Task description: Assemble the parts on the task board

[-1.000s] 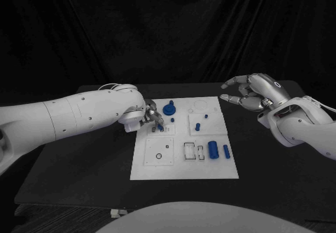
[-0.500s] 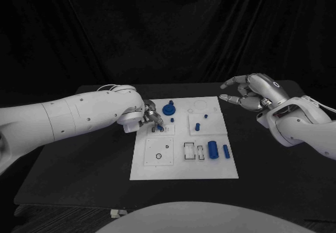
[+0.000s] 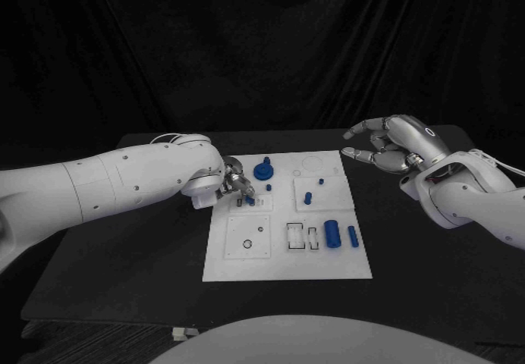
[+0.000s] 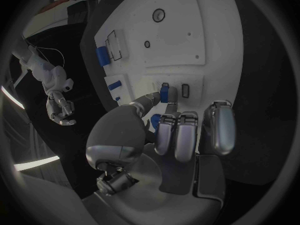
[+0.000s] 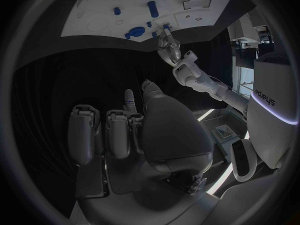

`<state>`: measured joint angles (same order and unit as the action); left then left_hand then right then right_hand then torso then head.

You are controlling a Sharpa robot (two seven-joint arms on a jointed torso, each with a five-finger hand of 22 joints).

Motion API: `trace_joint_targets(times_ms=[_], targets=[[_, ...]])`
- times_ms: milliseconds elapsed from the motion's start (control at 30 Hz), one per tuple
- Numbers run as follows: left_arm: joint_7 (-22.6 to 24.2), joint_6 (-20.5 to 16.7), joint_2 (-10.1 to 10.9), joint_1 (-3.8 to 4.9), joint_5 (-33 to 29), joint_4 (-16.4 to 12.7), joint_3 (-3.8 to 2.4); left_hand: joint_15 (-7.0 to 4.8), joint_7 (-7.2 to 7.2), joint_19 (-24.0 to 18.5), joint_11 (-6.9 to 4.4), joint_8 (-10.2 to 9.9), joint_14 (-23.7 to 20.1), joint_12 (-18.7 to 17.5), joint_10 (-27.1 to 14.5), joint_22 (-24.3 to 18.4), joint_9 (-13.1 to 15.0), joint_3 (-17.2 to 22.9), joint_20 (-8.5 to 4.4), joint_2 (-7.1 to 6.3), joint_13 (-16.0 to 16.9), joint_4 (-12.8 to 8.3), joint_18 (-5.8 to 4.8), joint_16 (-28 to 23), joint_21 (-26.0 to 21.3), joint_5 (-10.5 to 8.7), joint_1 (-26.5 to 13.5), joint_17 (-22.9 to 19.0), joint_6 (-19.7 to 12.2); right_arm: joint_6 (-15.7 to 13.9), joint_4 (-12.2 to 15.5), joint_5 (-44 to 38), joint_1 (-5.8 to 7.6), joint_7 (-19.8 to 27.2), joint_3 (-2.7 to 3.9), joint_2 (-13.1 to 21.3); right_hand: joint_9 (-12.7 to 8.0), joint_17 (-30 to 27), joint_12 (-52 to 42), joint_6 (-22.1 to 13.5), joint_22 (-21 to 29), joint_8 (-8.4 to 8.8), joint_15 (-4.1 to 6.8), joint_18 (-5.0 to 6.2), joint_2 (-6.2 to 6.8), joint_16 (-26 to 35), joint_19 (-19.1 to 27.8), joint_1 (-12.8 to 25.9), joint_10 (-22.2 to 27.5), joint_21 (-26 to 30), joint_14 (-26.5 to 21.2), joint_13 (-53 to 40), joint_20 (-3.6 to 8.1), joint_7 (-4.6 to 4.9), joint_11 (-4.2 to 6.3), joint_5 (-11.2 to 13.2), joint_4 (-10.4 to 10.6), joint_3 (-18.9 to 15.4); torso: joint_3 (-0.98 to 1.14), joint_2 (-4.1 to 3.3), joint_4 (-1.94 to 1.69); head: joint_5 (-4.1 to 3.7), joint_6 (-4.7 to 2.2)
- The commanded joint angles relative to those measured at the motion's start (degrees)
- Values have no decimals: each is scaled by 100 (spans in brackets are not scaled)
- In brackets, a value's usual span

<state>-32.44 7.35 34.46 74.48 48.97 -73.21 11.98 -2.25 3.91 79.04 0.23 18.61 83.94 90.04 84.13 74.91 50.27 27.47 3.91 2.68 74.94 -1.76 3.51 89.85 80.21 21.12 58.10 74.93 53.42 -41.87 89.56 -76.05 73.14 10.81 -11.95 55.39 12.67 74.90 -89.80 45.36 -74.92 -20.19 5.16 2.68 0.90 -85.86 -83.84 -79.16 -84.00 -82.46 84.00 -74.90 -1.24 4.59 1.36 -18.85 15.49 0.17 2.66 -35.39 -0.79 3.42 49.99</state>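
Left robot hand (image 3: pixel 235 187) still pinching blue part (image 3: pixel 250 199) on task board (image 3: pixel 287 262), barely shifted, right robot hand (image 3: pixel 391 144) empty, fingers apart

Black surface (image 3: pixel 131 265): a dark, matte top with rounded corners, spanning the middle of the head view, its far edge meeting the backdrop. Black curtain (image 3: pixel 262 61): hangs in vertical folds behind the far edge of the surface and closes off the whole background. Floor (image 3: pixel 66 341): a dim strip visible below the near left corner of the surface, with a small pale object (image 3: pixel 186 332), too small to identify, just under the near edge.
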Motion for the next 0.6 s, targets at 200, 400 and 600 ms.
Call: trace_joint_targets(times_ms=[200, 400, 600], targets=[[36, 69, 40, -43, -10, -52, 19, -39, -22, -32, -43, -6, 606, -4, 587, 634, 16, 49, -5, 37, 1506, -23, 10, 15, -34, -23, 29, 1507, 6, 38, -8, 0, -25, -100, 4, -9, -6, 432, -20, 23, -1237, -21, -58, -64, -44, 27, -305, -17, -600, 25, 406, -1510, -36, 18, -53, -20, -22, -11, 1, 2, 5, 27, 1], [30, 81, 67, -44, -10, -102, 19, -39, -23, -38, -44, -4, 606, -4, 587, 630, 20, 52, -6, 32, 1506, -30, 12, 15, -41, -23, 35, 1507, 9, 49, -11, 0, -32, -109, 4, -11, -12, 430, -20, 26, -1235, -23, -62, -63, -49, 28, -303, -18, -600, 30, 405, -1510, -40, 21, -56, -21, -22, -14, 0, 1, 1, 21, 1], [31, 81, 66, -44, -10, -111, 19, -40, -23, -43, -44, -4, 606, -4, 587, 626, 22, 53, -6, 28, 1506, -33, 14, 15, -46, -23, 39, 1507, 10, 57, -14, 0, -35, -111, 4, -20, -12, 430, -20, 26, -1235, -23, -62, -63, -49, 28, -303, -18, -600, 30, 405, -1510, -40, 21, -56, -21, -22, -14, -2, 3, 1, 34, 1]])
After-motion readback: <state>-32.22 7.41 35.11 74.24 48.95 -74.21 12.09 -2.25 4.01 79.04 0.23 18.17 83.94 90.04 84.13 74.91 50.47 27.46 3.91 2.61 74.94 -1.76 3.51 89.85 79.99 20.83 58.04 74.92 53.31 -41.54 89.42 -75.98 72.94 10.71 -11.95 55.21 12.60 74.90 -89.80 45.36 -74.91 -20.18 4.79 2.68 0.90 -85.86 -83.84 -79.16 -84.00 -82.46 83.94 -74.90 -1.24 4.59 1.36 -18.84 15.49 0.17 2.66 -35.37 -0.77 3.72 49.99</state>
